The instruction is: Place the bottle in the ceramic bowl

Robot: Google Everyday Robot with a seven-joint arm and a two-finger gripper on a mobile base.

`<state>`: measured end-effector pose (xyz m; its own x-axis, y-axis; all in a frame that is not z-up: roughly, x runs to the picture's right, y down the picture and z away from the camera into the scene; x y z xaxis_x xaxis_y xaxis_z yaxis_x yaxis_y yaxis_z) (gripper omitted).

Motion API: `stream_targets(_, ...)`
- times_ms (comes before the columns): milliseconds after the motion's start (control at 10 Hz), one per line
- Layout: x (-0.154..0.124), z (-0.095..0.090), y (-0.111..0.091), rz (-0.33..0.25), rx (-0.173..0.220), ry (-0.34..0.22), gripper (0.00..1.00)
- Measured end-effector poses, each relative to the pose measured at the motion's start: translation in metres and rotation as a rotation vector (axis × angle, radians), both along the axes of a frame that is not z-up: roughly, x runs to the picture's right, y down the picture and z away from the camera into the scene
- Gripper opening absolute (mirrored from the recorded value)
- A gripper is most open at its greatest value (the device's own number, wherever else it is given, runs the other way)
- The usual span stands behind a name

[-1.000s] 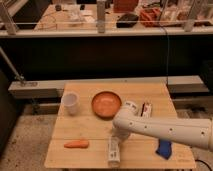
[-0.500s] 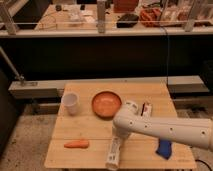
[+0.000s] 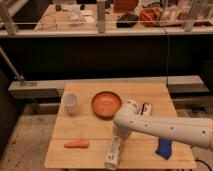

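Where the bottle (image 3: 113,154) lies on the table (image 3: 85,131), jaws closed together at its far end.

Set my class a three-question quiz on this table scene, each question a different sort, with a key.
1. True or false: the bottle lies on the table, outside the bowl.
2. Which lies left of the bottle in the picture? A carrot; B spoon; C sponge.
3. Fill in: the gripper, low over the table's front, is shut on the bottle's ___ end, the one toward the bowl.
Key: 1 true; 2 A; 3 far.
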<state>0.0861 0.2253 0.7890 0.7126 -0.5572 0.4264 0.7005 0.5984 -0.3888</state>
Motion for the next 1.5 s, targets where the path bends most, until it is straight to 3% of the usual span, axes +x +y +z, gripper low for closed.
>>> stream_targets(400, 0.001, -0.002, -0.022, 0.008, 0.013, 0.011, 0.01)
stream_targets(700, -0.002, 0.004, -0.056, 0.031, 0.021, 0.02, 0.01)
stream_targets(900, -0.003, 0.003, -0.059, 0.028, 0.021, 0.02, 0.01)
stream_targets(1200, -0.016, -0.014, -0.032, -0.005, 0.011, -0.011, 0.3)
stream_targets(1400, -0.025, -0.019, -0.037, -0.021, 0.01, -0.021, 0.56)
stream_targets(1500, -0.028, -0.012, -0.046, -0.038, 0.009, -0.033, 0.68)
